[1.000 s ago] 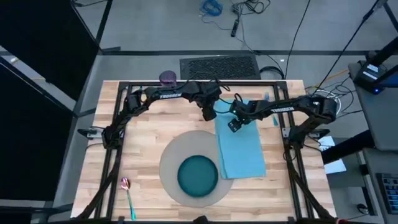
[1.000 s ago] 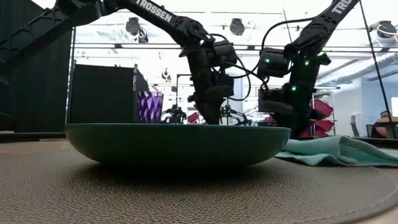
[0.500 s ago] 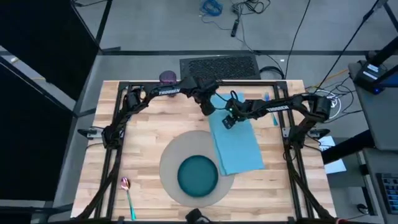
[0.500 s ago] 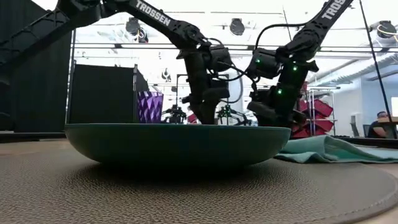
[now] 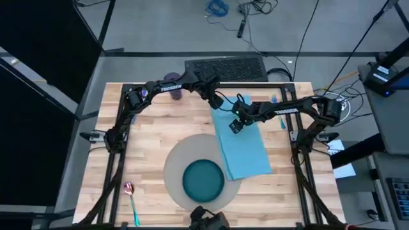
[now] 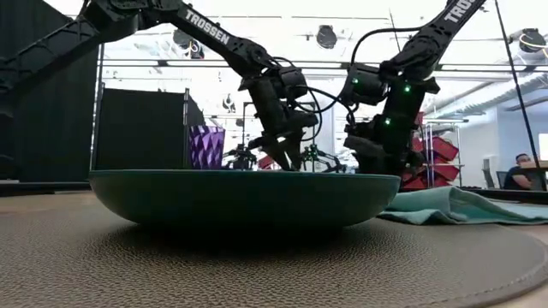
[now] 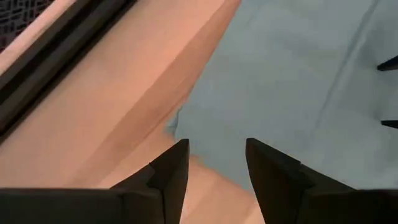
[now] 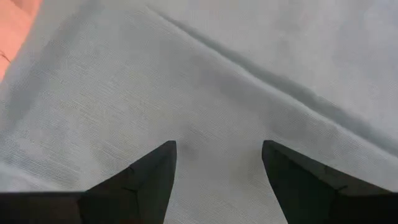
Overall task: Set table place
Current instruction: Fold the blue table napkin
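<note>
Starting at the lower left of your overhead frame, you have one spoon (image 5: 131, 201) on the table (image 5: 153, 137), its pink bowl toward the upper edge and its green handle running down toward the bottom edge, well apart from everything else. Next comes one round grey mat (image 5: 177, 166) at lower centre with one teal plate (image 5: 203, 180) sitting on it. One purple cup (image 5: 172, 80) stands near the upper edge, left of centre. Your left gripper (image 5: 216, 103) hangs just right of the cup, at the upper left corner of the napkin; its wrist camera shows the two fingers (image 7: 169, 174) spread with that corner between them, nothing clamped. One light blue napkin (image 5: 246, 144) lies right of the mat, its lower left corner overlapping the mat's rim; its long axis runs top to bottom, tilted slightly leftward at the top. Your right gripper (image 5: 235, 124) sits over the napkin's upper part, fingers (image 8: 149, 180) parted above the cloth. One thin blue utensil (image 5: 281, 118) lies right of the napkin; you cannot tell which kind.
</note>
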### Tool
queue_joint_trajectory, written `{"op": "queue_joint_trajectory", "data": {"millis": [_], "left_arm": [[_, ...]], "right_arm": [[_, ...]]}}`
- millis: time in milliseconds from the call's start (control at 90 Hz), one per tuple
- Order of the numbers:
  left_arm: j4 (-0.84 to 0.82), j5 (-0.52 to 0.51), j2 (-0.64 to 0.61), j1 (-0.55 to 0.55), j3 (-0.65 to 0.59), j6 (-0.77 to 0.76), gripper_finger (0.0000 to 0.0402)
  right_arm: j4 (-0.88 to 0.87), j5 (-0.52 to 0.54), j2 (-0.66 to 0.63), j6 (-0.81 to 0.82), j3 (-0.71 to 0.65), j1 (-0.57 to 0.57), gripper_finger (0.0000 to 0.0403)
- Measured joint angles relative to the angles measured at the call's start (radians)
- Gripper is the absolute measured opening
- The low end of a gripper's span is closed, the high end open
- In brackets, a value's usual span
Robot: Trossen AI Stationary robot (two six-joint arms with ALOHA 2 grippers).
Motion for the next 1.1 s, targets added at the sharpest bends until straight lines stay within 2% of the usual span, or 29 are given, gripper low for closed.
{"op": "queue_joint_trajectory", "data": {"millis": [322, 644, 967, 1100], "left_arm": [[-0.004, 0.020, 0.027, 0.031, 0.002, -0.024, 0.0144], [-0.002, 0.050, 0.062, 0.033, 0.002, 0.030, 0.0144], [-0.001, 0.148, 0.071, 0.048, 0.002, 0.077, 0.0144], [-0.003, 0.203, 0.076, 0.069, 0.008, 0.033, 0.0144]], "right_arm": [[0.004, 0.001, -0.075, -0.019, 0.001, 0.000, 0.0231], [0.003, 0.004, -0.173, -0.023, 0.002, 0.000, 0.0231], [0.001, 0.005, -0.220, -0.016, 0.002, 0.000, 0.0231], [-0.008, 0.005, -0.223, -0.015, 0.002, 0.000, 0.0231]]}}
